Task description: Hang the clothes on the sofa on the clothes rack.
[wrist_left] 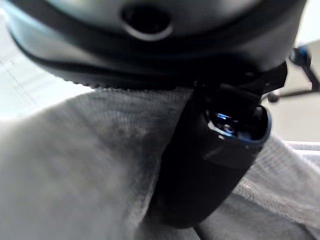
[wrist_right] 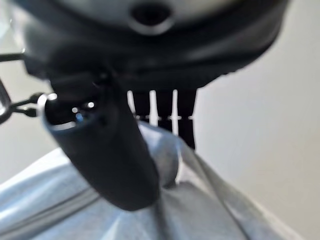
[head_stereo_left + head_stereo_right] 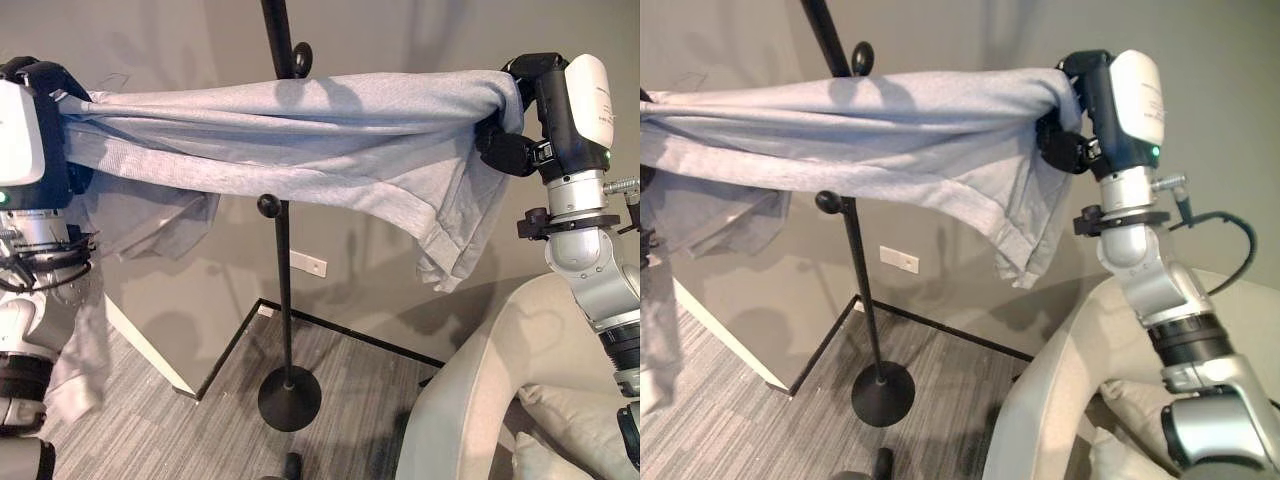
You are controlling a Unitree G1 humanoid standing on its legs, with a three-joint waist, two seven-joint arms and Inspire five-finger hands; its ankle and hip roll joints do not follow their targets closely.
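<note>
1. In front of the black clothes rack, the grey garment hangs stretched between both raised hands.
2. The left hand and right hand each pinch an end.
3. Its loose hem droops above the sofa; the carpeted floor lies open around the rack's base.

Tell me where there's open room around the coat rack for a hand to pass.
Open space lies under the stretched grey garment, between the rack pole and the sofa. It is crowded up top, where the left hand and right hand hold the garment against the pole.
</note>
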